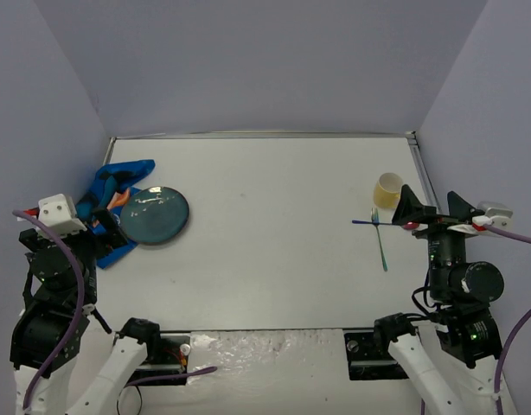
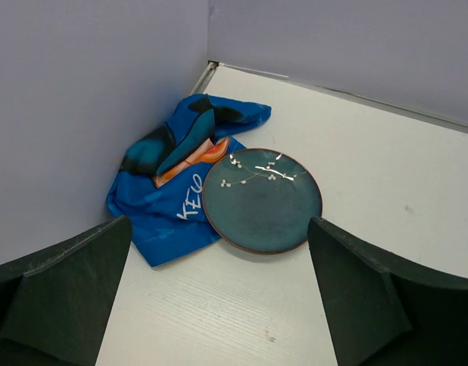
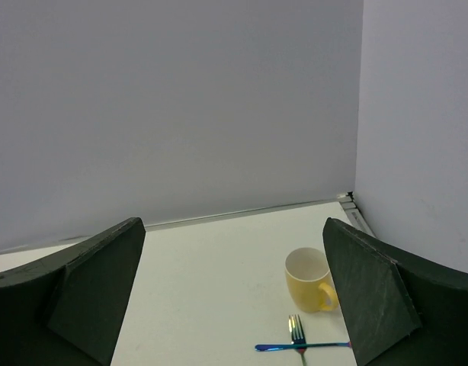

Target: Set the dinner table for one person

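No place setting is laid out yet on the large flat white rectangular bench (image 1: 274, 225) with thin metal edge rails, so the task is judged to be at its opening step. The bench spans the whole work area in front of both arms.

The left hand (image 2: 219, 305) is held wide open and empty, above and short of the crumpled blue printed cloth placemat (image 2: 165, 206) in the far left corner. The round dark teal ceramic plate (image 2: 262, 200) overlaps the placemat's edge. The right hand (image 3: 234, 297) is likewise spread wide and grips nothing. It is aimed at the pale yellow mug (image 3: 309, 278), the iridescent metal fork (image 3: 296, 329) and the slim blue utensil (image 3: 302, 347) laid across the fork.

The next move probably calls for the plate to be cleared off the placemat, so that the cloth can be spread flat.

White lettering is printed on the placemat. A "K" can be read, and a few less clear letters follow it. No other markings are legible.
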Available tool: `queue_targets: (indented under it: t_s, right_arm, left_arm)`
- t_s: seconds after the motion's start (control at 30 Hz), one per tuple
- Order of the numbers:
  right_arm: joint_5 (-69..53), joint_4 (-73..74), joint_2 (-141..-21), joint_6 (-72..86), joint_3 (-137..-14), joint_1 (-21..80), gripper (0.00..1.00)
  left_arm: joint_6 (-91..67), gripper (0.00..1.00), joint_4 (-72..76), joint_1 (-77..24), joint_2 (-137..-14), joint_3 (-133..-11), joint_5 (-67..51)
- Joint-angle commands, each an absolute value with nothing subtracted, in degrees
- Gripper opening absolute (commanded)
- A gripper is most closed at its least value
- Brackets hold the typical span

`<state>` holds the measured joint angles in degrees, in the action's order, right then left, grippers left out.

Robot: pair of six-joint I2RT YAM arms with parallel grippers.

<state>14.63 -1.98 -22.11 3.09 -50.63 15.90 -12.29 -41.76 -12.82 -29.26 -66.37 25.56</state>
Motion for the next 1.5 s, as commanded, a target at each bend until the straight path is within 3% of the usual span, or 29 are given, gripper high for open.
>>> queue_targets:
  t_s: [0.0, 0.33, 0.67, 0.8, 1.13, 1.47]
  right_arm:
    - [13.54, -5.89, -24.87, 7.0, -49.49, 16.26, 1.0]
    - [5.66, -3.4, -30.72, 17.41, -46.34, 16.26, 1.0]
    - [-5.14, -3.17, -40.46, 20.83, -45.09, 16.35, 1.0]
    - [-6.73, -3.43, -42.38, 20.83, -45.35, 16.35, 1.0]
    - [-7.81, -3.87, -44.16, 20.51, -44.35, 16.35, 1.0]
    - [-8.84, -3.82, -43.68, 19.59, -44.11, 16.35, 1.0]
  left_arm:
    - [-13.8, 0.97, -39.99, -13.18, -31.55, -66.01, 24.96]
    - [-17.53, 0.97, -39.84, -13.18, -35.97, -63.96, 24.94]
    - [-19.1, 0.97, -33.03, -10.58, -54.47, -64.99, 29.48]
    - [-20.64, 0.97, -26.98, -3.28, -64.34, -67.23, 23.16]
    - [-20.42, 0.97, -19.34, 7.37, -90.31, -81.6, 19.03]
    - [-19.63, 0.97, -22.24, 12.64, -110.95, -95.76, 18.05]
